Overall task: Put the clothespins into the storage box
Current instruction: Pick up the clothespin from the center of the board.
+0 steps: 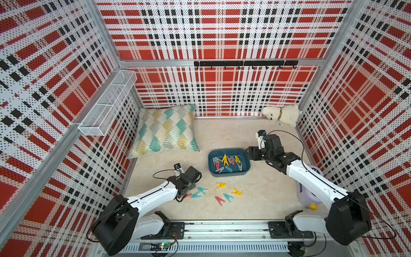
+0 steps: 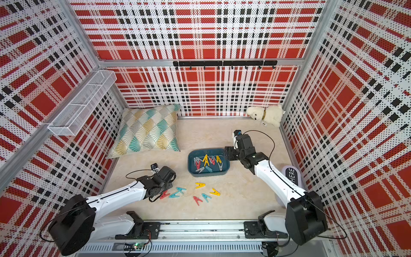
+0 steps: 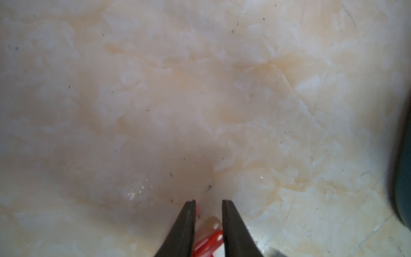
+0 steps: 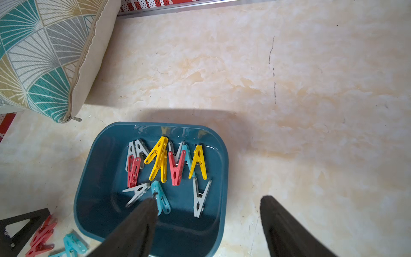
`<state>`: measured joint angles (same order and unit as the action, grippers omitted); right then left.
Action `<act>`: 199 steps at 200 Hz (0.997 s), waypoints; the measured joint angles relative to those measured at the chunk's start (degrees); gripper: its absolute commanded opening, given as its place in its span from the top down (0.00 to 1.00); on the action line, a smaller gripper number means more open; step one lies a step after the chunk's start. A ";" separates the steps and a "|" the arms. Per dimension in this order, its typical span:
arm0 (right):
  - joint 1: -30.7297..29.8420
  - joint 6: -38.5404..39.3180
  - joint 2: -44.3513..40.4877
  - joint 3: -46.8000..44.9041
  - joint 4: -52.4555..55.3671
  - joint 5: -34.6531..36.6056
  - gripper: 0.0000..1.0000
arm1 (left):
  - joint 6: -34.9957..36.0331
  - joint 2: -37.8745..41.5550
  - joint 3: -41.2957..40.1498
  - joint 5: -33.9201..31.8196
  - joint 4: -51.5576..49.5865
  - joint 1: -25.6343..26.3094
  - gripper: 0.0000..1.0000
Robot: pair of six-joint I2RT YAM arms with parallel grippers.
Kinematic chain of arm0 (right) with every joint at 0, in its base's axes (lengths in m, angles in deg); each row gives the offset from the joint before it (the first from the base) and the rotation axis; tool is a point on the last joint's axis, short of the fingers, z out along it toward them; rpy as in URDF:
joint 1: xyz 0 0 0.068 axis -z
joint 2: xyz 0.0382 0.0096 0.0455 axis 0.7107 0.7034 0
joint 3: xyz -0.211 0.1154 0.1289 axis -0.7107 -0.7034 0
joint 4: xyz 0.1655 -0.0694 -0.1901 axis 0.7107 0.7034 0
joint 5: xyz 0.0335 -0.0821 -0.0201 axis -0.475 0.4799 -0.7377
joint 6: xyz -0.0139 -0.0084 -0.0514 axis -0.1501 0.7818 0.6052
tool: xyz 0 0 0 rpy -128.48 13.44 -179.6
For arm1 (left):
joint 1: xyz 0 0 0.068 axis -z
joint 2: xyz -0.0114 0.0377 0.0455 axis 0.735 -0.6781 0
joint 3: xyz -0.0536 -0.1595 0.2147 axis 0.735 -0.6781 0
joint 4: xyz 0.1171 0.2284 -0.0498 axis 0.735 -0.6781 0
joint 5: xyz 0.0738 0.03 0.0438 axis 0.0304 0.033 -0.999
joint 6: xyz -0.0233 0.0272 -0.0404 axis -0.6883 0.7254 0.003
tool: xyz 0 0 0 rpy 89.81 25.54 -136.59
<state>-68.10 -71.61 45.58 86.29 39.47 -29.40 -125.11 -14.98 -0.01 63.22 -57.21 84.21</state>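
Note:
The storage box is a dark teal tray in mid-table holding several clothespins in red, yellow, teal and grey. Several more clothespins lie loose on the table nearer the front. My left gripper is low over the left end of that group. Its jaws stand narrow, just above a red clothespin. My right gripper is open at the box's right end. One finger is over the box and the other over the table.
A patterned pillow lies at the back left and a white plush dog in the back right corner. A white mesh basket hangs on the left wall. A pale lilac container stands under the right arm.

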 measured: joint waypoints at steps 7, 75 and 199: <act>0.00 0.00 0.24 -0.20 -0.22 -0.11 0.20 | -0.22 0.02 0.00 0.00 -0.11 0.09 0.72; -0.02 0.00 0.94 -0.33 -0.46 -0.55 0.20 | -0.90 1.27 0.02 -0.87 -2.05 0.52 0.72; -0.02 0.00 0.31 -0.33 -0.44 -0.55 0.20 | -2.43 1.95 -1.40 -1.05 -3.76 1.49 0.72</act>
<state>-68.13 -71.61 45.88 85.96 39.04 -29.95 -127.53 -13.03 -1.41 62.17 -60.97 85.70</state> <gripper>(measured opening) 0.798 0.279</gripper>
